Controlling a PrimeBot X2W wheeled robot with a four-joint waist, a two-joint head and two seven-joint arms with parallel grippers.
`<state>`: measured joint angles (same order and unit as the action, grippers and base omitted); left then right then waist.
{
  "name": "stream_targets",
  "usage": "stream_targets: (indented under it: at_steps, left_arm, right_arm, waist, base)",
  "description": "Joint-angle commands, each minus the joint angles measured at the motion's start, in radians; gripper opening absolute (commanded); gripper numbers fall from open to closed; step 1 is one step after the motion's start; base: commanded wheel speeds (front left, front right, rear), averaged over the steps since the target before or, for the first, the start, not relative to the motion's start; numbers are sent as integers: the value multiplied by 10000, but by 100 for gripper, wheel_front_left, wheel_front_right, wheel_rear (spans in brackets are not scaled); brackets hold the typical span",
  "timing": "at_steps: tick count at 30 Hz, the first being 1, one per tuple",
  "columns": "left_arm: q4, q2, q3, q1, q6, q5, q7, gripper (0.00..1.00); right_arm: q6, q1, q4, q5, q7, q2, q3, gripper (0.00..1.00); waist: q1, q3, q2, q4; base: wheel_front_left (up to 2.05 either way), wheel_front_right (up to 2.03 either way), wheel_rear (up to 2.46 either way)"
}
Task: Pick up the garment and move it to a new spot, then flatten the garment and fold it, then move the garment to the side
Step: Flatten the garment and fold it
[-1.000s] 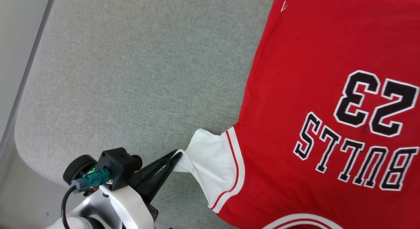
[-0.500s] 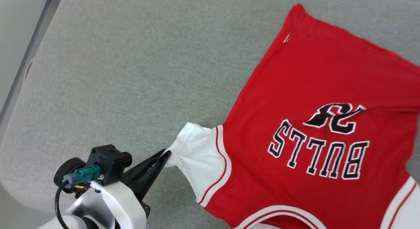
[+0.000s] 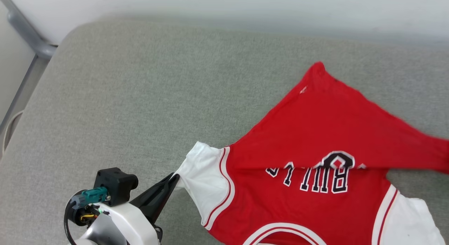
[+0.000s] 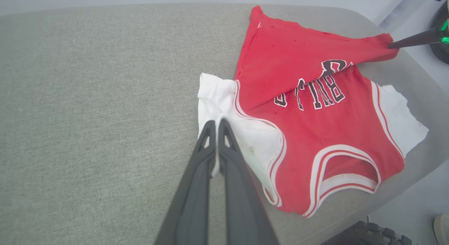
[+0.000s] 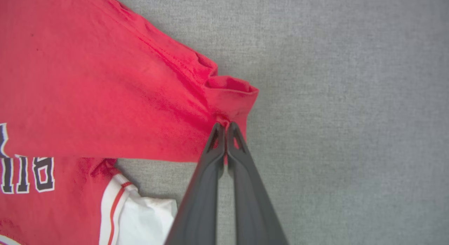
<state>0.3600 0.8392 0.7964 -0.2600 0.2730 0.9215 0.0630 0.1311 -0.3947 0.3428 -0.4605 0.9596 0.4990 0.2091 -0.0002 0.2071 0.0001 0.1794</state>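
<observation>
The garment (image 3: 315, 139) lies on the right part of the grey cushion (image 3: 133, 97). Its red lower half is doubled over the black print, leaving only part of the lettering showing. The right gripper (image 5: 224, 126) is clamped on the red hem corner (image 5: 228, 94), and the left gripper (image 3: 174, 177) is pinched on the white sleeve (image 3: 205, 174) (a thin bite, right at the edge). This looks like the fold. The left should anchor the sleeve taut while the right carries the hem low and level, laying it down without dragging the layer beneath.
</observation>
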Motion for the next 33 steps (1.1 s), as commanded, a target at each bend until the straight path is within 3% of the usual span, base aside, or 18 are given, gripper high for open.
stream_targets:
  at_steps: [1, 12, 23, 24, 25, 33]
  left_arm:
    - [-107, -106, -25, 111, -10, 62, -131, 0]
    - [-667, -491, 60, 533, 194, 133, -575, 0]
    - [-934, -921, 213, 590, 142, 142, -837, 0]
    - [-937, -923, 225, 564, 125, 134, -823, 0]
    - [-931, -922, 235, 544, 116, 119, -806, 0]
    - [-708, -814, 262, 485, 171, 51, -702, 0]
  right_arm:
    - [-8, 590, -287, -179, -41, -84, 76, 0]
    - [-8, 3187, -2127, -365, -6, -790, 835, 0]
    - [-8, 4827, -2522, 117, 317, -1732, 1525, 0]
    - [-8, 4822, -2543, 89, 296, -1723, 1488, 37]
    - [-8, 4784, -2576, 49, 254, -1705, 1459, 100]
    - [-8, 4066, -3111, -365, 259, -1143, 1040, 100]
  waist:
    - [2, -384, -1, -211]
    - [2, -1155, -1, -562]
    - [2, -1344, -1, -609]
    - [2, -1358, -1, -601]
    - [2, -1374, -1, -596]
    - [2, -1376, -1, -511]
  base:
    - [0, 0, 0]
    - [0, 0, 0]
    - [0, 0, 0]
    - [0, 0, 0]
    - [0, 0, 0]
    - [0, 0, 0]
